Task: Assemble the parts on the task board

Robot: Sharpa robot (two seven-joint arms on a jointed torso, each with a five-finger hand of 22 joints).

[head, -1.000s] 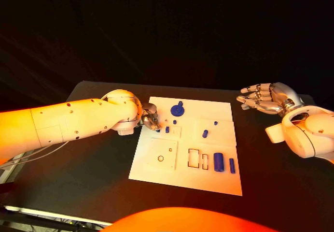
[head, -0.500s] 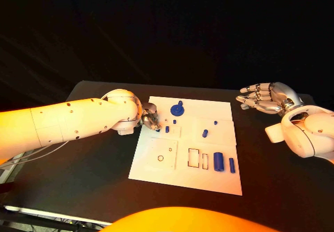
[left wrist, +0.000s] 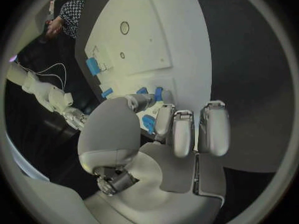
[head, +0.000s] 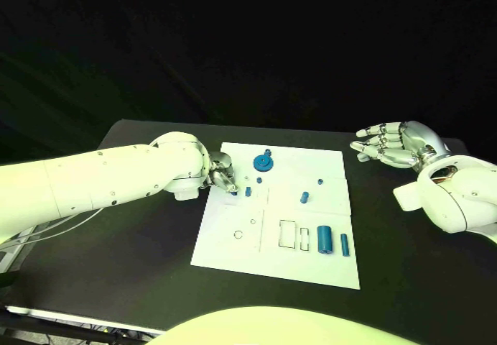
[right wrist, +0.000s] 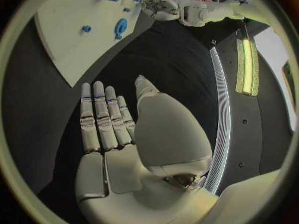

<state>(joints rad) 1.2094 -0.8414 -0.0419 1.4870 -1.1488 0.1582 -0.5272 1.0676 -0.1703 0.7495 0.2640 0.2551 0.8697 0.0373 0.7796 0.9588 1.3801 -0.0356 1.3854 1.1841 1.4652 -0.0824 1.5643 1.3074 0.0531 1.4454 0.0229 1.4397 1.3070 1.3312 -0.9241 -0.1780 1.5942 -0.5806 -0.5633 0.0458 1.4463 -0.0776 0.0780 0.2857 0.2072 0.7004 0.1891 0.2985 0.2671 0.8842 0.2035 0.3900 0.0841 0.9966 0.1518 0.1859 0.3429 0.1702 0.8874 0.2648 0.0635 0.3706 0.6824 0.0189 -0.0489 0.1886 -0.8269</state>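
While the left hand (head: pixel 222 177) curls over small blue parts (head: pixel 248 192) at the white task board's (head: pixel 271 260) left edge, its grip unclear, lower slowly; the right hand (head: pixel 393 146) hovers spread, empty.

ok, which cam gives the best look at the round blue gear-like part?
Head view: the round blue gear-like part sits unobstructed at the white task board's far edge. Right wrist view shows it small, edge-on. In left wrist view I can't identify it.

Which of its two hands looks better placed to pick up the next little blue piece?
Probably the left hand: its fingers are already down at the left edge of the task board, beside a small blue part. The right hand hangs open over the black table, off the board's right side.
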